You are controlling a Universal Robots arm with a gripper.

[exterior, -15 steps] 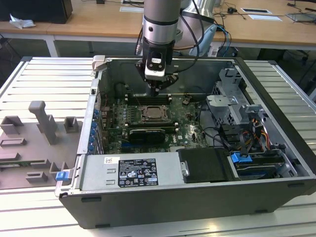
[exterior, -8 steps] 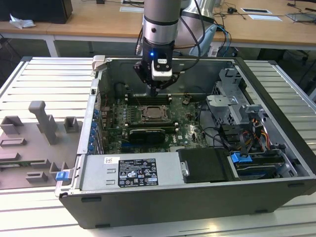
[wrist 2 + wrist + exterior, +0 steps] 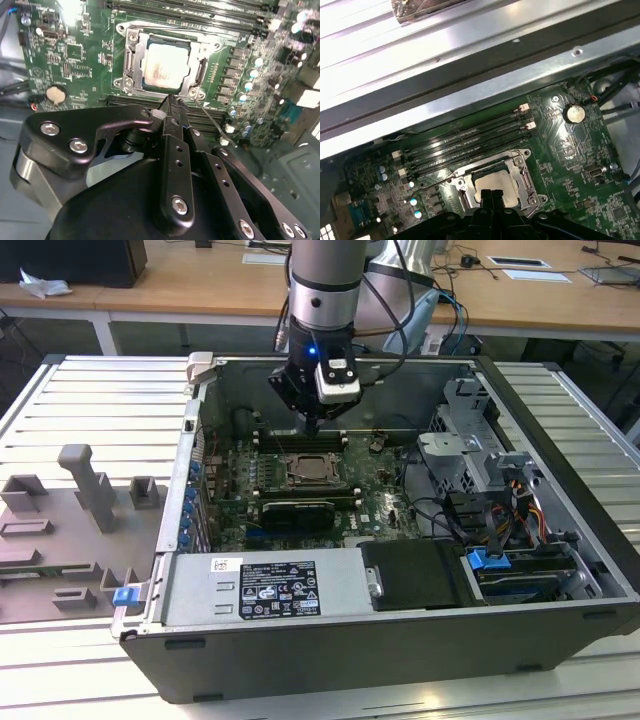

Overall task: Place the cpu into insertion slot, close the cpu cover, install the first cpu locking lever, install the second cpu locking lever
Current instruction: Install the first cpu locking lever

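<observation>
Cpu (image 3: 165, 67): sits flat in insertion slot (image 3: 522, 172), mid motherboard (image 3: 75, 50) inside open case (image 3: 330, 670), pale top up. Seems seated, with cpu cover (image 3: 134, 52) lying down around it. Pincer (image 3: 171, 101): closed on nothing, hangs tip-down at slot's edge, likely lined up for a thin wire lever (image 3: 212, 120) jutting beside it. Hides that slot edge; lever latching hard to tell.
</observation>
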